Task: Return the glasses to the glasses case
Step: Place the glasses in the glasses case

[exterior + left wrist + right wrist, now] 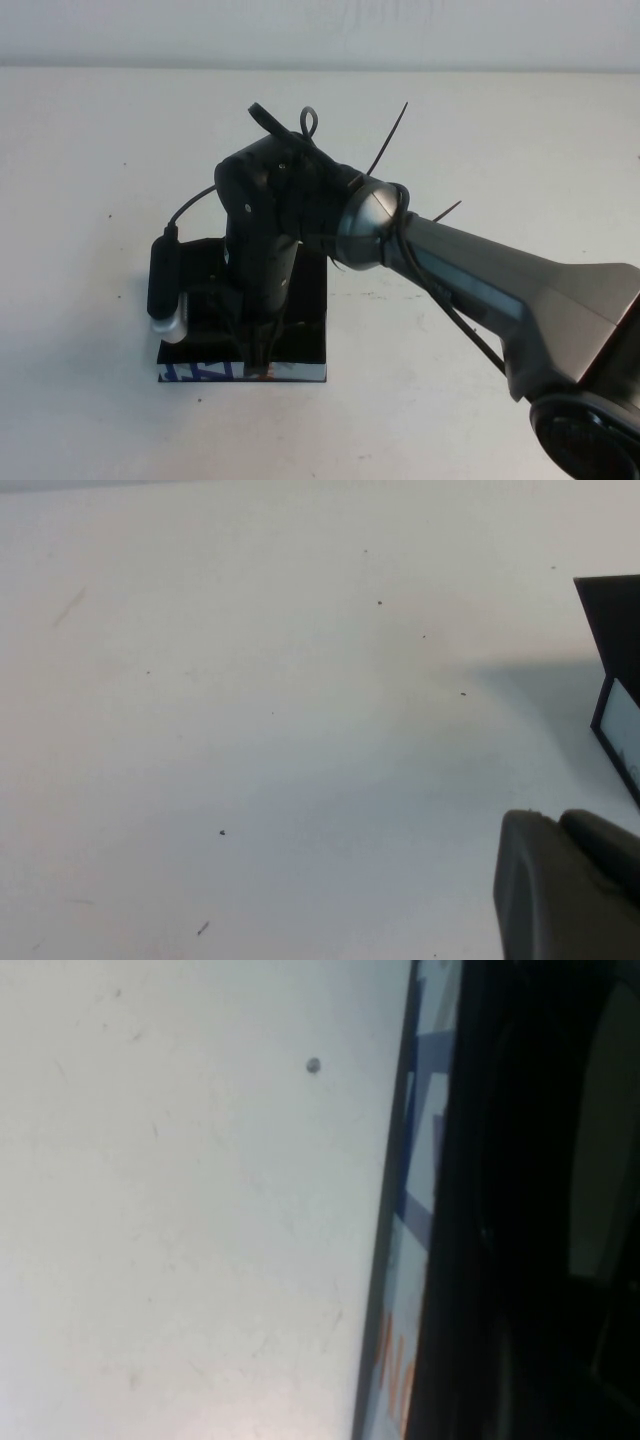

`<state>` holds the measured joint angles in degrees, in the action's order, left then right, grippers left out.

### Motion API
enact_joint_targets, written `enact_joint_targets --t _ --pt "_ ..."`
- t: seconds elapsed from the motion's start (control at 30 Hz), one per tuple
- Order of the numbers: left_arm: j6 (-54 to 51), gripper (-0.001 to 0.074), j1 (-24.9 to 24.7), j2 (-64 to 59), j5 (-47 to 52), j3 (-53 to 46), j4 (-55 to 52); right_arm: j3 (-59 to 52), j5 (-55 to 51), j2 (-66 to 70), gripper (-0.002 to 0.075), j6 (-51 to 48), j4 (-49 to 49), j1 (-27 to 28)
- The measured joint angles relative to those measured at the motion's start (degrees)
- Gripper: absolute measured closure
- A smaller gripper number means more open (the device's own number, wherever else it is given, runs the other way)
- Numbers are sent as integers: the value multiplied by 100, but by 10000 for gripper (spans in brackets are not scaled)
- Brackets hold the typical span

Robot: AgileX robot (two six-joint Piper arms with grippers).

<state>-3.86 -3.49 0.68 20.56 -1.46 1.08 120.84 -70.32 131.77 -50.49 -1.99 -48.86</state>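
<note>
Black and flat on the white table, the glasses case lay under the right gripper, which reached down over its patterned front edge — finger spread not discernible. The left gripper hovered well away from the case, its opening unreadable too; the glasses were hidden.
</note>
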Motion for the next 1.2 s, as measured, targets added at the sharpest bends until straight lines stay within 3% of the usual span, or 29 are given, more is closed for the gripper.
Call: enact_joint_targets --t 0.3,0.77,0.9,1.07,1.2 --pt "0 736 0 0 0 0 0 0 0 0 518 0 45 0" --pt "0 736 0 0 0 0 0 0 0 -415 504 155 439 0" --pt "0 736 0 0 0 0 0 0 -10 -714 503 791 696 0" --pt "0 736 0 0 0 0 0 -528 -14 -1488 552 1855 865 -28" --pt "0 736 0 0 0 0 0 -1426 -49 -2390 673 2409 1100 -41"
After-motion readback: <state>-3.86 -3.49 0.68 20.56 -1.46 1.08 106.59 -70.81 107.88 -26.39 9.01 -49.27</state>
